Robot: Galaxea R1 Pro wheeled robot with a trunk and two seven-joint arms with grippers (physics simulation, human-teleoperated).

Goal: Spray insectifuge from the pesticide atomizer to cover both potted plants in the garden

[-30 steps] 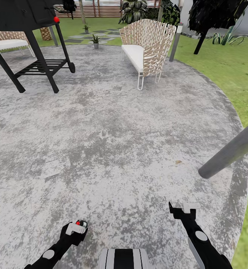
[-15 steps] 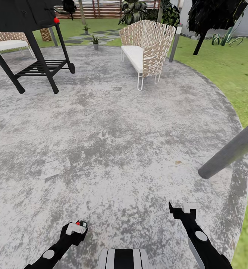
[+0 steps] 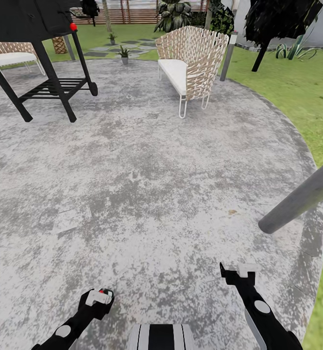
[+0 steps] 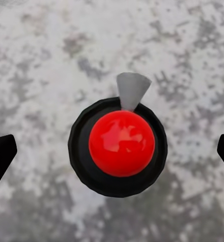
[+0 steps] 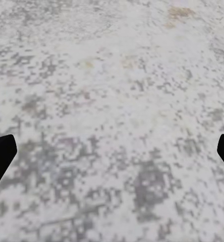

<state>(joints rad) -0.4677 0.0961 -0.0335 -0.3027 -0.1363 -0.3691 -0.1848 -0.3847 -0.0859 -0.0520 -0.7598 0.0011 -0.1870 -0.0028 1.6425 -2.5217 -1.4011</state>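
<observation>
Left jaws open around pesticide atomizer; right jaws spread, empty; potted plants at twelve o'clock.

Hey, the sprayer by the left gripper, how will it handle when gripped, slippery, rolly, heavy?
The pesticide atomizer looks round in section, so it would probably roll if laid down. Its glossy red cap suggests hard, smooth plastic, possibly slippery. Small beside the left gripper, it is likely light.

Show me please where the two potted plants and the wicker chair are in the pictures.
Nearer potted plant (image 3: 125, 51), head view, on its green leaves.
Farther potted plant (image 3: 112, 36), head view, on its leaves.
Wicker chair (image 3: 176, 72), head view, on the white seat cushion.
</observation>
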